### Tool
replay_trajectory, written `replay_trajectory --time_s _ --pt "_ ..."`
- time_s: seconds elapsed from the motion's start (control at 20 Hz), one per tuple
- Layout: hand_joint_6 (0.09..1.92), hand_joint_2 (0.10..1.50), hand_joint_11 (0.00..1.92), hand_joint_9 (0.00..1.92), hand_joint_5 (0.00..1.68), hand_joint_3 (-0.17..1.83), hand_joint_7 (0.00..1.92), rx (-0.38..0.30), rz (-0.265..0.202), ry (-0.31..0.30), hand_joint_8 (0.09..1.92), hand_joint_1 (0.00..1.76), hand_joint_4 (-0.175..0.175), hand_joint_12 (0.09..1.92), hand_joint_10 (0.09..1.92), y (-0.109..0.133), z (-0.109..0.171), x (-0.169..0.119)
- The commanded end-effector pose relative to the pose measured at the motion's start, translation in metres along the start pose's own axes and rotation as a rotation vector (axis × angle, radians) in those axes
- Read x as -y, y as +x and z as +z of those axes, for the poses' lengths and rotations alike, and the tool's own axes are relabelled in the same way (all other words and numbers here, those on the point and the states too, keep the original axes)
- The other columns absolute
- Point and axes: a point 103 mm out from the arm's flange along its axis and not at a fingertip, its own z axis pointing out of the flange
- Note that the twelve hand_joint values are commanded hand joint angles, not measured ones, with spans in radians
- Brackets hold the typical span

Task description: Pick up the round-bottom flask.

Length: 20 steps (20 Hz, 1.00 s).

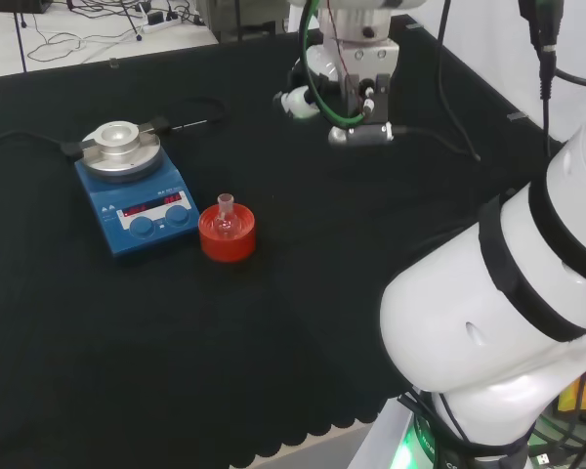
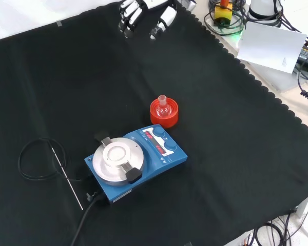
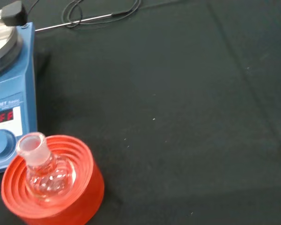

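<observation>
A small clear round-bottom flask (image 1: 226, 217) (image 2: 164, 107) (image 3: 40, 166) stands upright, neck up, in a red ribbed ring stand (image 1: 227, 241) (image 2: 164, 118) (image 3: 82, 190) near the middle of the black cloth. The hand (image 2: 127, 14) hangs at the front view's top edge, well beyond the flask, with nothing in it and its fingers relaxed and hanging down. In the head view the hand (image 1: 295, 100) sits far to the right of and behind the flask, below the arm's wrist.
A blue stirrer plate (image 1: 137, 200) (image 2: 138, 164) (image 3: 7, 108) with a round metal top stands right beside the red stand. A thin metal probe on a black cable (image 2: 66, 174) (image 3: 84, 18) lies on the cloth past the stirrer. The arm's white links (image 1: 508, 313) rise at the head view's right.
</observation>
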Motion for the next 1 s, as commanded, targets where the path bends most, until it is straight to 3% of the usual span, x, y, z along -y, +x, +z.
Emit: replay_trajectory --time_s 0.05,0.5,1.0 --pt "0.23 1.1 0.13 0.43 0.57 0.14 0.27 -0.021 -0.059 -0.015 0.61 0.63 -0.024 1.37 0.64 0.013 0.033 0.005" --pt "0.18 0.83 0.13 0.45 0.56 0.52 0.28 -0.043 -0.097 -0.016 0.62 0.74 -0.028 1.37 0.62 0.021 0.052 0.005" --pt "0.17 0.8 0.13 0.44 0.56 0.56 0.27 -0.018 -0.114 0.007 0.62 0.74 -0.031 1.37 0.63 0.023 0.068 -0.009"
